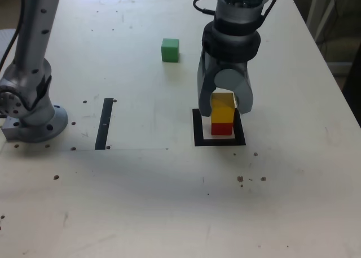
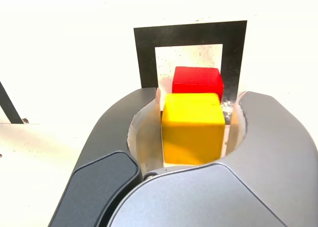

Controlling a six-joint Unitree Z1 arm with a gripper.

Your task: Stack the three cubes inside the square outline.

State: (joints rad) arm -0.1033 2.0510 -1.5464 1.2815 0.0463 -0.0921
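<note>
The yellow cube (image 1: 223, 112) sits on top of the red cube (image 1: 221, 129), and both stand inside the black square outline (image 1: 198, 128). My gripper (image 1: 224, 108) hangs straight over the stack, open, with one finger on each side of the yellow cube and a thin gap showing at both faces. In the wrist view the yellow cube (image 2: 192, 127) lies between the fingers of the gripper (image 2: 197, 99), the red cube (image 2: 197, 80) peeks out beneath it, and the outline (image 2: 189, 34) frames them. The green cube (image 1: 170, 49) rests alone on the table, farther back and toward the exterior view's left.
A straight black tape strip (image 1: 104, 122) lies on the table toward the exterior view's left of the outline. The arm's grey base (image 1: 34, 119) is bolted at the far left edge. Small dark specks dot the white tabletop.
</note>
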